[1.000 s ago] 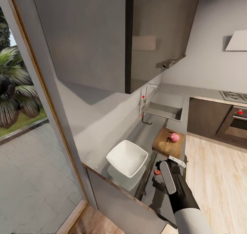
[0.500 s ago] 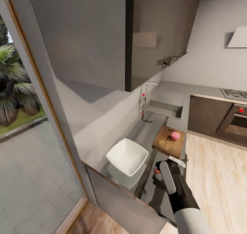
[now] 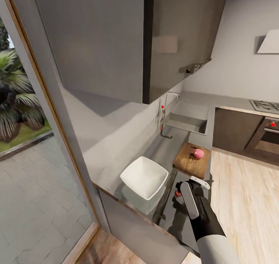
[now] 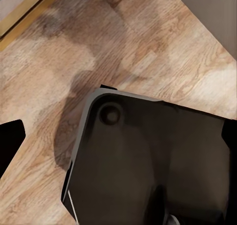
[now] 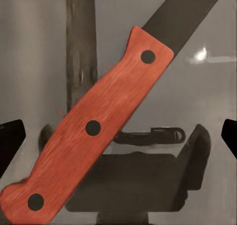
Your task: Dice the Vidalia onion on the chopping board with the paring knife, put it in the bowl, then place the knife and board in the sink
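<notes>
The pinkish-red Vidalia onion (image 3: 198, 153) sits on the dark brown chopping board (image 3: 189, 163) near the countertop's (image 3: 162, 150) front edge. The white squarish bowl (image 3: 144, 177) stands on the worktop, nearer me than the board. Beyond the board lies the steel sink (image 3: 185, 124) with its chrome tap (image 3: 167, 100). The paring knife (image 5: 94, 136) lies flat on the glossy worktop, its orange-red handle (image 3: 178, 193) peeking out beside my right gripper (image 3: 184, 191). That gripper (image 5: 118, 136) hovers just above the handle, open, fingertips wide on either side. My left gripper (image 4: 118, 136) is open over the floor.
A grey wall cabinet (image 3: 116, 43) hangs low over the worktop. A glass door with a wooden frame (image 3: 50, 113) stands at the left. An oven (image 3: 267, 138) and hob (image 3: 265, 106) are at the far right. My dark base (image 4: 148, 160) rests on light wood floor (image 3: 248, 202).
The head view has shifted very slightly. My right gripper stays over the knife handle, and the onion, board and bowl have not moved.
</notes>
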